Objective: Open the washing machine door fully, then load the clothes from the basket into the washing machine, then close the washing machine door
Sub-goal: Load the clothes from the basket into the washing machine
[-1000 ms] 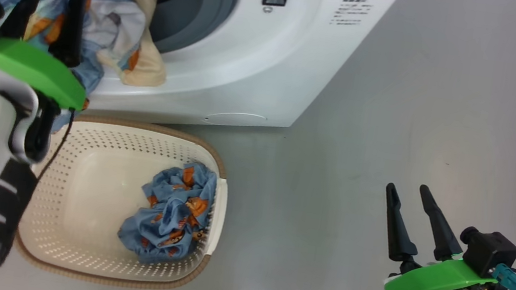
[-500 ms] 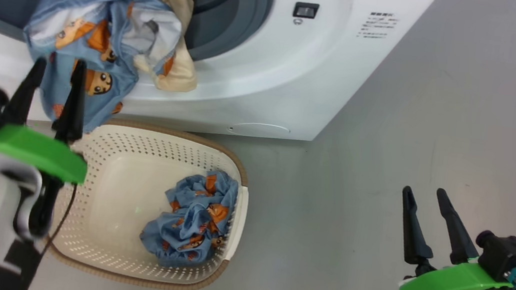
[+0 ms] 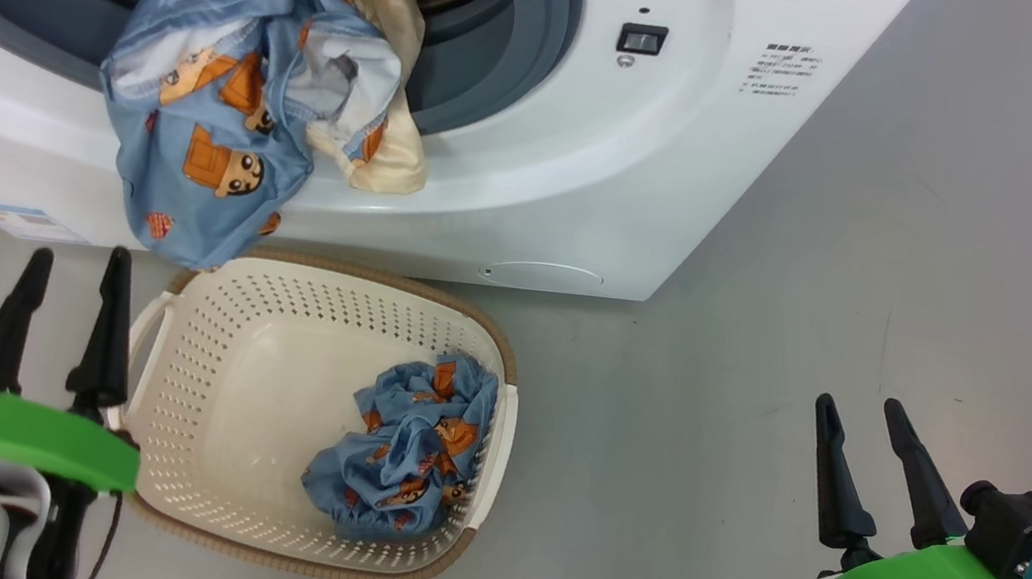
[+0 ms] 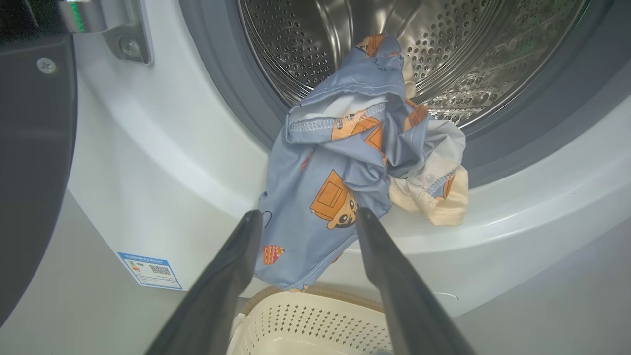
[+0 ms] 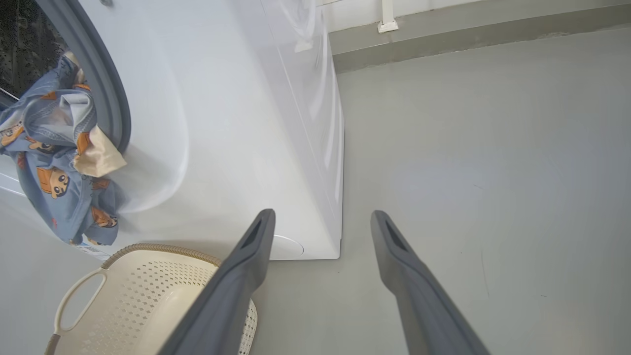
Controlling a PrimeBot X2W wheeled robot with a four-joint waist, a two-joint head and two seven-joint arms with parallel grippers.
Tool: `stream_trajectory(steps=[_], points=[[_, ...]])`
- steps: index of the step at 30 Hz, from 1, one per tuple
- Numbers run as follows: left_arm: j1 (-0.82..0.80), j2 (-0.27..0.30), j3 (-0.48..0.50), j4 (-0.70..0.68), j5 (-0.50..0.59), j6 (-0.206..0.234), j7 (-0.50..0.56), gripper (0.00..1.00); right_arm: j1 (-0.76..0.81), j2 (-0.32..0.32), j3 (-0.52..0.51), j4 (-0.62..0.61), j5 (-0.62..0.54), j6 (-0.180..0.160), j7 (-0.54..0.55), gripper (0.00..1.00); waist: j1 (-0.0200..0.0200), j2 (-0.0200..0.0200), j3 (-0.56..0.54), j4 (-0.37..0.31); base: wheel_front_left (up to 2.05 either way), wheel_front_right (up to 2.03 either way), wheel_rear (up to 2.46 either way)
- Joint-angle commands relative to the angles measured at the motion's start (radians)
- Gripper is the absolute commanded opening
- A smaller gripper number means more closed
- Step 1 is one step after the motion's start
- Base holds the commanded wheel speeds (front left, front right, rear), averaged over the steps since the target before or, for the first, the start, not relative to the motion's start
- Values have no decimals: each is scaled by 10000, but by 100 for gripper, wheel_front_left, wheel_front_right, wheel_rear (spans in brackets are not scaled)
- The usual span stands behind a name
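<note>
One of the clothes (image 3: 227,118) hangs half out of the washing machine (image 3: 592,179), I think because it is not pushed in deep enough, and a blue bundle (image 3: 412,457) waits in the basket (image 3: 239,392). The left fingers (image 3: 107,323) are wide open and empty, just left of the basket and nearer than the hanging cloth. The right fingers (image 3: 835,476) are open and empty too, far off right over the floor (image 3: 711,408).

The floor (image 3: 888,231) is smooth, pale grey and faintly glossy, with a few small scuffs. The washer (image 3: 593,169) stands on it. The basket (image 3: 357,273) sits on the floor just in front of the washer. Beside the washer the floor runs back to a darker skirting (image 5: 468,39).
</note>
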Motion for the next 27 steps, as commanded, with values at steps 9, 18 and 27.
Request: stream_trajectory(steps=[9, 18, 27], points=[[495, 21, 605, -608, 268, -15, -53, 100, 136, -140, 131, -268, -123, 16, -48, 100, 0, 0, 109, 41, 0, 0, 0], [93, -5, 304, -92, 54, -16, -53, 100, 0, -118, 117, -353, -157, 16, -48, 100, 0, 0, 390, -7, 0, 0, 0], [-1082, 93, -229, 1478, -265, -16, -53, 100, -234, 12, 246, -382, -209, 16, -48, 100, 0, 0, 866, -189, 0, 0, 0]])
